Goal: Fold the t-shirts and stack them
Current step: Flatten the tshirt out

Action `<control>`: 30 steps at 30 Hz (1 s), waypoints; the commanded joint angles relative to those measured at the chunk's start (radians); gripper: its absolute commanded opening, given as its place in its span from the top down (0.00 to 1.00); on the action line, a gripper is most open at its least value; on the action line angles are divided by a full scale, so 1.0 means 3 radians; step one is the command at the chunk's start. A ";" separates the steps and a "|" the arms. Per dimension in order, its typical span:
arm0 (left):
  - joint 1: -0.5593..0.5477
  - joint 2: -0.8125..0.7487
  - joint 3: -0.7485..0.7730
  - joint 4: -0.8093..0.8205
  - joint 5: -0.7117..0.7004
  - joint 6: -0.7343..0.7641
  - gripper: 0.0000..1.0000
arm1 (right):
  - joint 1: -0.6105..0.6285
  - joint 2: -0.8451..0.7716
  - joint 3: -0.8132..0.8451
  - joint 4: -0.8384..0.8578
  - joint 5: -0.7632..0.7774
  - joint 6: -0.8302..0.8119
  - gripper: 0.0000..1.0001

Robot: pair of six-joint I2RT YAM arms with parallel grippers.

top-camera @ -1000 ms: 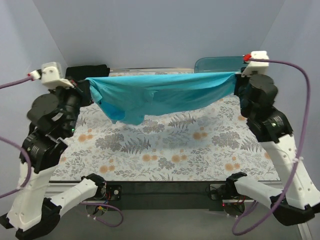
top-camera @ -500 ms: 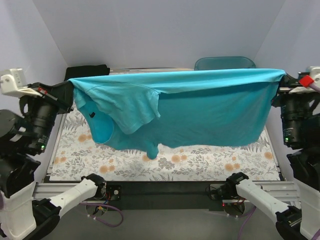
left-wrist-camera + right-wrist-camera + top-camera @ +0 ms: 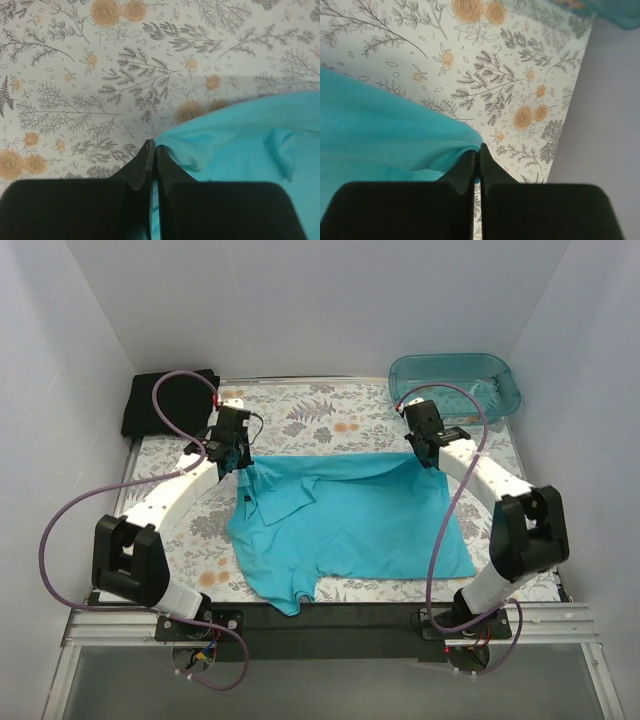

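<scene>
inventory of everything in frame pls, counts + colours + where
turquoise t-shirt: 1, turquoise, spread on the middle of the mat, some folds near its left side
black t-shirt: 1, black, far left corner
plastic tub: 1, translucent teal, far right corner
floral mat: 1, pale with grey ferns and orange flowers, covers the table
cables: 2, purple, one looping along each arm
left gripper: 1, black, shut on the turquoise t-shirt's far left corner
right gripper: 1, black, shut on its far right corner
</scene>
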 commanded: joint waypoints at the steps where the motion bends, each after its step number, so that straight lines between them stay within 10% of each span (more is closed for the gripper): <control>1: 0.0367 0.0399 0.0194 0.0704 0.0254 0.0029 1.00 | -0.0174 0.0450 0.0106 0.0405 0.0102 0.0085 0.99; 5: 0.0479 0.0988 0.0435 0.0862 0.0408 -0.0033 0.92 | -0.0210 0.0912 0.0382 0.0502 0.0372 0.0064 0.87; 10: 0.0505 0.0766 0.0406 0.0827 0.0102 -0.0273 0.21 | -0.0205 0.0602 0.0399 0.0421 0.0277 0.0513 0.44; 18: 0.0510 -0.0809 -0.0729 0.0204 0.0009 -0.0753 0.22 | 0.1060 -0.0483 -0.0384 0.0134 -0.1496 0.0683 0.48; 30: 0.0510 -0.1429 -0.1533 0.0260 0.0575 -0.1070 0.31 | 0.2633 0.0063 -0.0518 0.0226 -0.1963 0.0443 0.54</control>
